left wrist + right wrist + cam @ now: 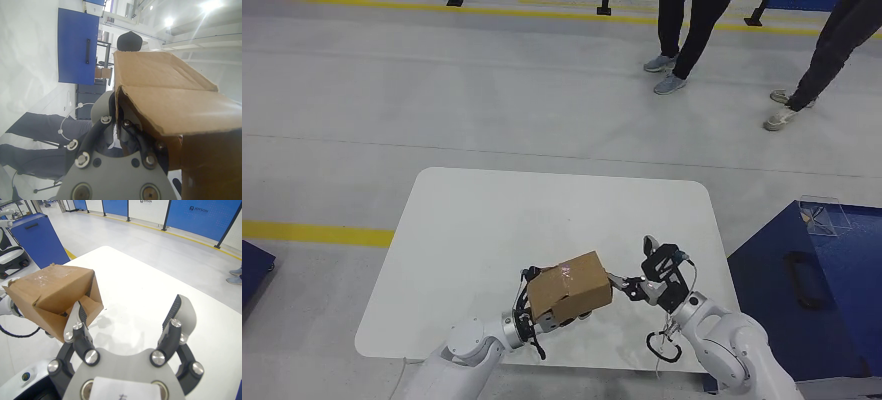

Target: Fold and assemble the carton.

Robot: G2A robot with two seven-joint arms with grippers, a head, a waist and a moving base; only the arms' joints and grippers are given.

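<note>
- The left gripper (117, 123) is clamped on a side wall of the carton (160, 106). One finger (100, 113) lies outside the cardboard. The other sits behind a flap, and its tip is hidden.
- The carton is held tilted at that gripper's tips, raised above the white table (542, 200).
- The right gripper (128, 300) is spread wide. One finger (80, 313) reaches into the carton's open end, against an inner flap. The other finger is free over the table, well apart from the cardboard.
- Past the inserted finger the carton's inside is dark, so the flap layout there is hard to make out.
- In the left wrist view the carton's near corner is cut off at the edge.
</note>
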